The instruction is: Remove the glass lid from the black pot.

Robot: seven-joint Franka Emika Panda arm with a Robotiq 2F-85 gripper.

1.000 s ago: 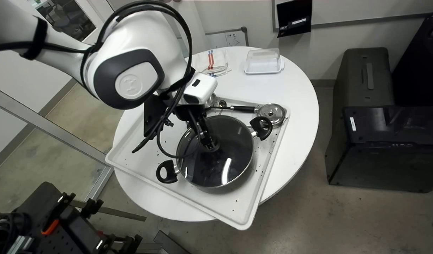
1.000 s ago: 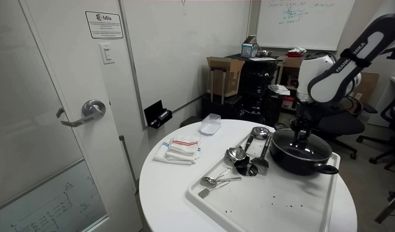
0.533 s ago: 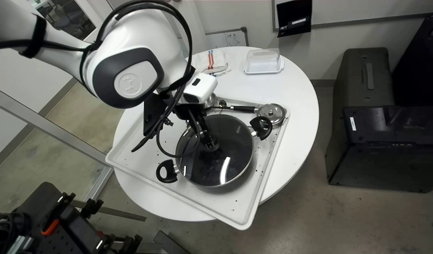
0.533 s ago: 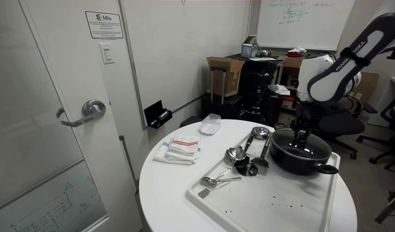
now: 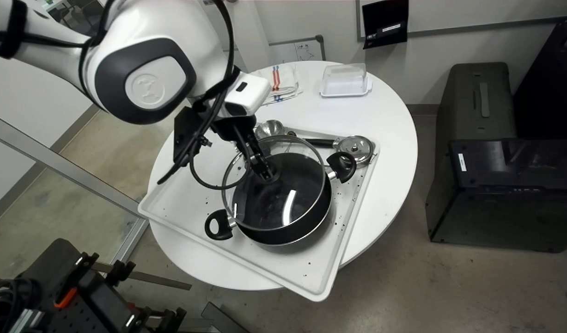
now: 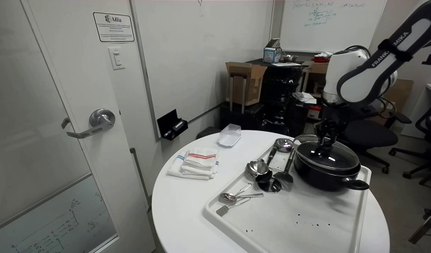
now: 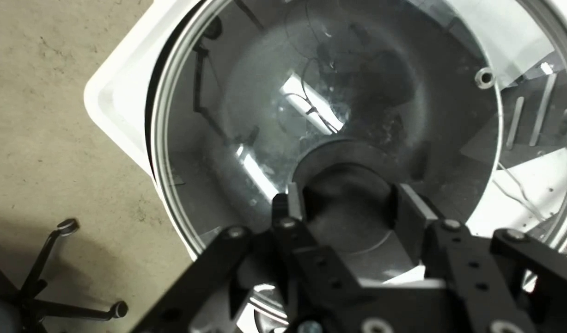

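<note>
The glass lid (image 5: 265, 206) is a see-through disc with a thin metal rim. It hangs above the black pot (image 5: 283, 237), slightly tilted, with a gap showing between rim and pot. The lid (image 6: 341, 154) and pot (image 6: 317, 177) also show in an exterior view. My gripper (image 5: 267, 175) points down at the middle of the lid. In the wrist view the gripper (image 7: 350, 208) has its pads on both sides of the dark round knob (image 7: 352, 199), shut on it. The lid (image 7: 274, 115) fills most of that view. The pot's inside shows dark through the glass.
The pot stands on a white tray (image 6: 271, 218) on a round white table (image 6: 180, 211). Silver metal pieces (image 6: 257, 168), a black spatula (image 6: 285, 175) and small spoons (image 6: 229, 197) lie beside it. Folded towels (image 6: 201, 163) and a clear box (image 6: 230, 135) stand farther off.
The lid sat on the pot in the earlier frames. My gripper has risen with the lid, which is now lifted off the pot's rim and shifted a little. The pot has stayed in place.
</note>
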